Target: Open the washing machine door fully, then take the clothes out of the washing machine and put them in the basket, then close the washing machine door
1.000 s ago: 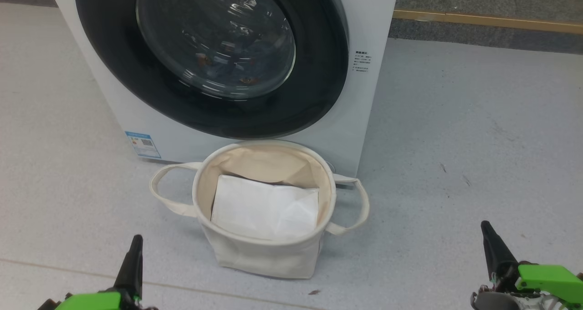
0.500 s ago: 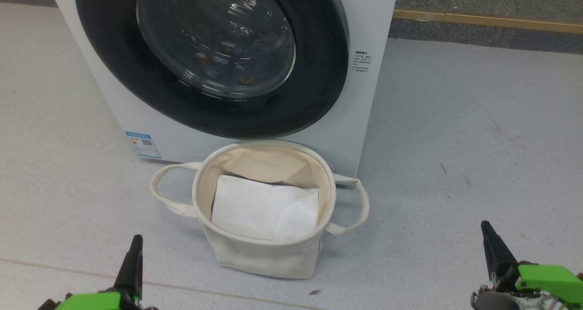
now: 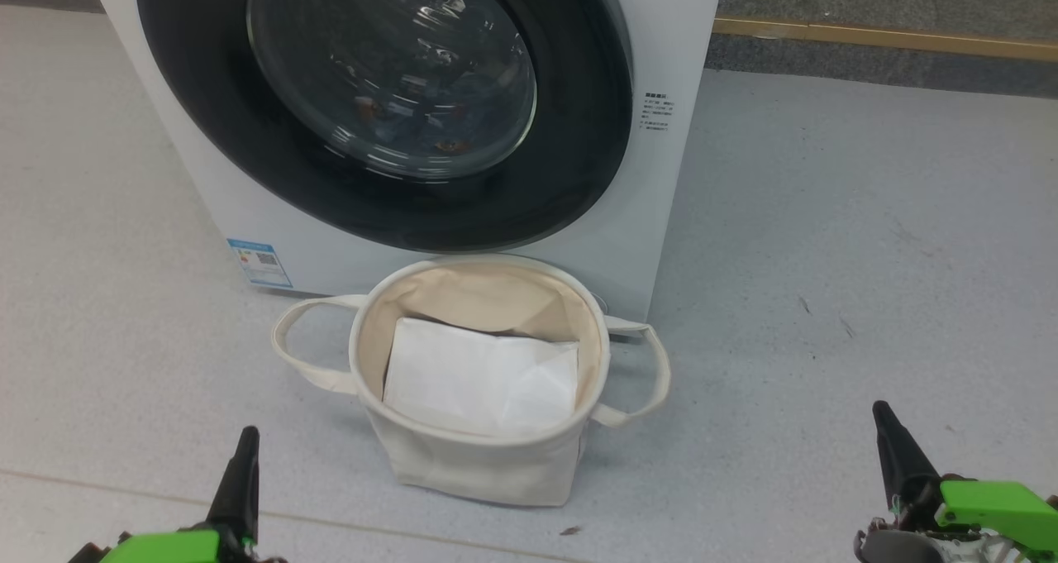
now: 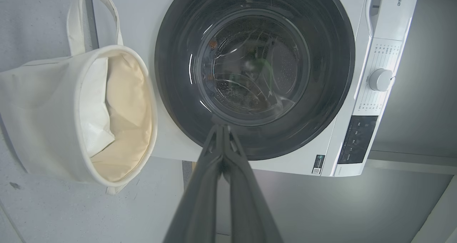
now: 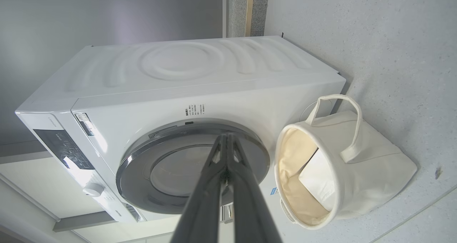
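Observation:
The white washing machine (image 3: 661, 42) stands ahead with its black-rimmed glass door (image 3: 388, 83) closed. Dim clothes (image 3: 413, 100) show through the glass. The cream basket (image 3: 463, 455) sits on the floor right in front of the machine, a folded white sheet (image 3: 479, 377) inside it. My left gripper (image 3: 246, 439) is shut at the lower left and my right gripper (image 3: 881, 412) is shut at the lower right, both empty and well short of the basket. In the left wrist view the closed fingers (image 4: 221, 153) point at the door (image 4: 255, 68). The right wrist view has the shut fingers (image 5: 226, 157) before the door (image 5: 192, 168) and basket (image 5: 357, 157).
Grey floor (image 3: 826, 257) stretches to the right of the machine. A wooden skirting strip (image 3: 884, 38) runs along the wall behind. The control panel and dial (image 4: 380, 79) sit along the machine's top edge.

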### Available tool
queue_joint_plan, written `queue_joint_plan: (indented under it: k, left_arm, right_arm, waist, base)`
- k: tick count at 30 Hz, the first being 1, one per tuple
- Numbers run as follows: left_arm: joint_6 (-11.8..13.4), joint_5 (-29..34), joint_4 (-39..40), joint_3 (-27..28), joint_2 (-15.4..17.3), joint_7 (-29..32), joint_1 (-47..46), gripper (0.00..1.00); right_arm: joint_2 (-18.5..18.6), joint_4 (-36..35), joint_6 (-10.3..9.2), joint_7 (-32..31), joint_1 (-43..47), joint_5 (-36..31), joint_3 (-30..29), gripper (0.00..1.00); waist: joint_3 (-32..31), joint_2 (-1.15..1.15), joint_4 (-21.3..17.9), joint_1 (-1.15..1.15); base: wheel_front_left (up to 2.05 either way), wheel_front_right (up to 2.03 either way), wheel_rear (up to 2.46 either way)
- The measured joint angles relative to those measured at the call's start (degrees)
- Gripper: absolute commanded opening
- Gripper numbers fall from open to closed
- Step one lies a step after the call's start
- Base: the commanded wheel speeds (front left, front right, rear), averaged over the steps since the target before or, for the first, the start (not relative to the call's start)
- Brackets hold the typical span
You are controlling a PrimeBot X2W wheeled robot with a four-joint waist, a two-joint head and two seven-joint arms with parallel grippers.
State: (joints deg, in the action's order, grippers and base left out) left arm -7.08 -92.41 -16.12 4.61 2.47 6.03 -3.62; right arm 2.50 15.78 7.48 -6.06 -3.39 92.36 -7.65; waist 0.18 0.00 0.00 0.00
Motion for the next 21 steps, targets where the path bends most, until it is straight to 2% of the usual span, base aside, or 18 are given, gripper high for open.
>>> queue_joint_plan:
  k: [5, 6, 12, 18, 21]
  left_arm:
    - [0.0, 0.0, -0.01, 0.0, 0.0, 0.0, 0.0, 0.0]
    - [0.02, -0.01, -0.68, -0.08, -0.03, -0.08, 0.09, 1.0]
    - [0.04, -0.01, -4.78, -0.27, -0.44, -0.1, 2.8, 1.0]
    - [0.04, 0.16, -4.61, -0.29, -0.47, -0.94, 3.39, 1.0]
    - [0.08, 0.89, -4.48, -0.22, -0.47, -1.52, 3.39, 1.0]
  right_arm:
    - [0.0, 0.01, 0.0, 0.0, 0.0, 0.0, 0.0, 0.0]
    - [-0.05, 0.62, 0.0, 0.02, 0.12, 0.0, 0.05, 1.0]
    - [-0.48, 4.74, 0.0, 0.09, 2.81, 0.0, 0.19, 1.0]
    - [-0.49, 4.28, 0.0, 0.82, 3.3, -0.53, 0.48, 1.0]
    - [-0.49, 3.96, 0.0, 1.32, 3.26, -0.63, 0.62, 1.0]
  waist:
    - [0.0, 0.0, 0.0, 0.0]
    - [0.0, 0.0, 0.0, 0.0]
    - [0.03, 0.0, 0.01, 0.0]
    - [-0.08, 0.0, 0.07, 0.08]
    - [-0.02, 0.0, 0.09, 0.01]
  base:
    - [0.0, 0.0, 0.0]
    - [0.0, 0.0, 0.0]
    - [0.0, 0.0, 0.0]
    - [0.0, 0.0, 0.0]
    - [0.0, 0.0, 0.0]
